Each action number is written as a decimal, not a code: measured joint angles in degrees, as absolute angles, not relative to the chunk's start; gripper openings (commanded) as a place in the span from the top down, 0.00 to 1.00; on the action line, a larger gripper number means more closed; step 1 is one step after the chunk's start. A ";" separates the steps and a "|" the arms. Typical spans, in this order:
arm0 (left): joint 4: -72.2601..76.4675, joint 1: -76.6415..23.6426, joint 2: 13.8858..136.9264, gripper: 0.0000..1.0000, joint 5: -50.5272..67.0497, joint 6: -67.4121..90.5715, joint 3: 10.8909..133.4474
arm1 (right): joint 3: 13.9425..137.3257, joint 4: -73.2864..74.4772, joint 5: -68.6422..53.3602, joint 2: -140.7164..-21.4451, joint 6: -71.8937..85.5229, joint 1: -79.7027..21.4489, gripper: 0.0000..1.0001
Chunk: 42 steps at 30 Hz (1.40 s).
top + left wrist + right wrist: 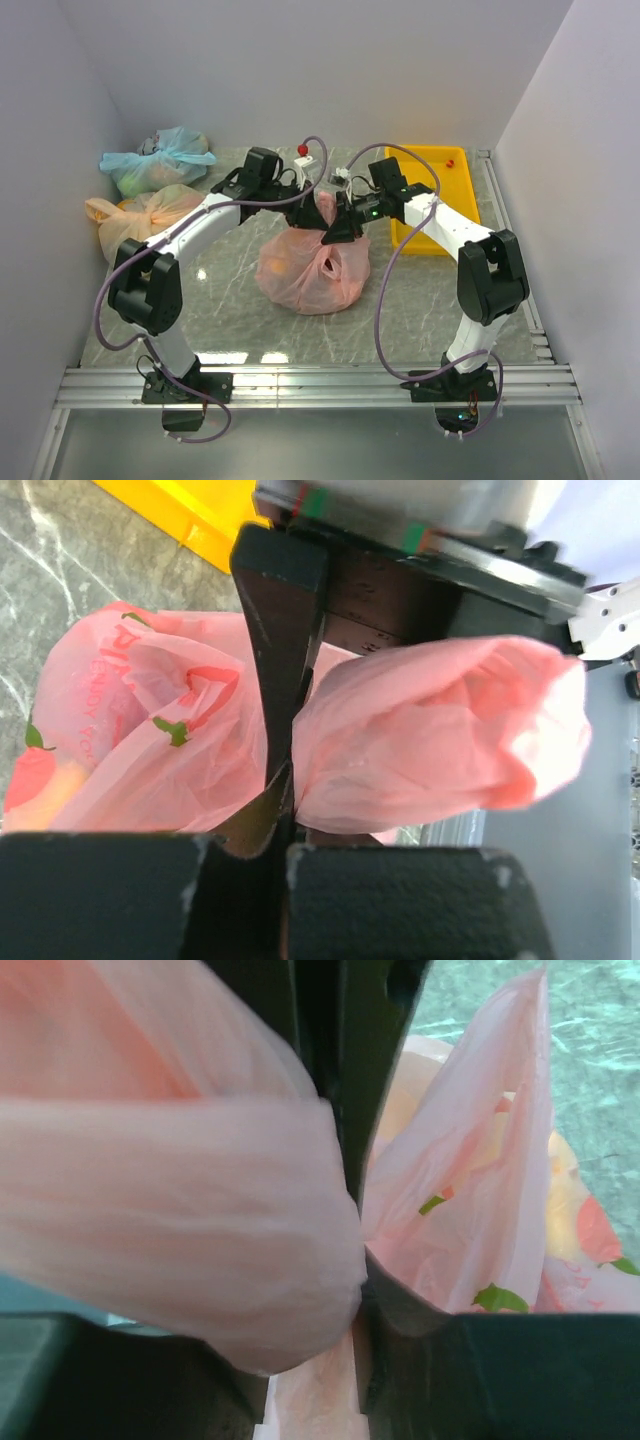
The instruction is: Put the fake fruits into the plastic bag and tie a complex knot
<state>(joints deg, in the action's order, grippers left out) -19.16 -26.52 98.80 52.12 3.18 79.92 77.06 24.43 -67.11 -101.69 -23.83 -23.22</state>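
The plastic bag (310, 272) sits bulging in the middle of the table, salmon-pink with printed fruit. Fake fruits show through its film as orange and yellow shapes (562, 1212). My left gripper (322, 198) is above the bag's top, shut on a twisted pink handle (440, 730) that passes between its fingers (282, 825). My right gripper (336, 228) meets it from the right, and its jaws (355, 1300) are closed on another bunched strip of the bag (180, 1220). The two grippers are nearly touching over the bag's neck.
A blue-green tied bag (160, 160) and a pale peach tied bag (140, 213) lie at the back left. A yellow tray (437, 200) stands at the back right with a small red piece (450, 162) in it. Another small red object (302, 150) is on top of my left gripper's camera mount.
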 measured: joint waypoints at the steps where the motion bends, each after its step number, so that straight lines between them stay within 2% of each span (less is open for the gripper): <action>1: -19.16 -26.41 98.56 0.92 52.38 3.27 79.85 | 76.95 24.47 -67.00 -101.69 -24.23 -23.22 0.77; 2: -19.16 -26.30 98.32 0.89 52.62 3.20 79.81 | 76.79 24.60 -67.00 -101.69 -24.67 -23.22 0.83; 3: -19.18 -26.22 98.06 0.84 52.80 3.07 79.72 | 76.75 24.80 -67.02 -101.69 -25.17 -23.22 0.96; 4: -19.14 -26.15 97.80 0.74 53.01 2.96 79.59 | 76.73 25.02 -66.98 -101.69 -25.61 -23.24 1.00; 7: -19.20 -25.82 96.38 0.64 53.65 2.28 78.81 | 76.71 26.20 -66.72 -101.71 -26.79 -23.27 1.00; 11: -19.09 -24.18 93.30 0.60 53.76 2.26 77.62 | 76.71 27.49 -66.43 -101.71 -28.56 -23.27 1.00; 13: -18.65 -21.89 90.85 0.53 53.67 2.70 76.60 | 76.71 28.38 -66.46 -101.71 -29.85 -23.24 1.00; 16: -18.31 -15.86 87.24 0.50 53.47 2.31 75.26 | 76.71 29.32 -66.94 -101.71 -31.73 -23.24 1.00; 18: -19.05 -11.40 86.17 0.49 53.12 -0.38 75.40 | 76.73 29.82 -67.51 -101.71 -32.93 -23.24 1.00; 20: -20.80 -8.88 86.15 0.39 52.60 -4.58 75.55 | 76.82 30.06 -68.20 -101.71 -33.67 -23.24 1.00; 23: -23.38 -9.02 87.11 0.37 52.66 -10.76 75.16 | 76.93 30.06 -69.17 -101.69 -34.28 -23.22 1.00; 24: -23.68 -9.23 87.37 0.23 52.71 -12.27 74.85 | 76.95 30.06 -69.41 -101.69 -34.48 -23.22 1.00; 25: -23.88 -9.50 87.83 0.22 52.84 -14.74 74.41 | 76.95 30.06 -69.69 -101.67 -34.65 -23.22 1.00; 38: -20.95 -11.18 94.94 0.25 55.90 -28.49 73.10 | 77.71 34.72 -71.44 -99.88 -41.01 -23.53 1.00; 41: -20.67 -11.90 96.12 0.35 57.45 -29.43 73.17 | 77.73 35.38 -71.42 -99.88 -41.80 -23.77 1.00; 42: -20.80 -12.14 96.53 0.42 58.15 -29.58 73.38 | 77.73 35.40 -71.42 -99.88 -41.89 -23.86 1.00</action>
<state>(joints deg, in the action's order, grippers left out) -20.80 -12.14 96.53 58.15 -29.58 73.38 77.73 35.40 -71.42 -99.88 -41.89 -23.86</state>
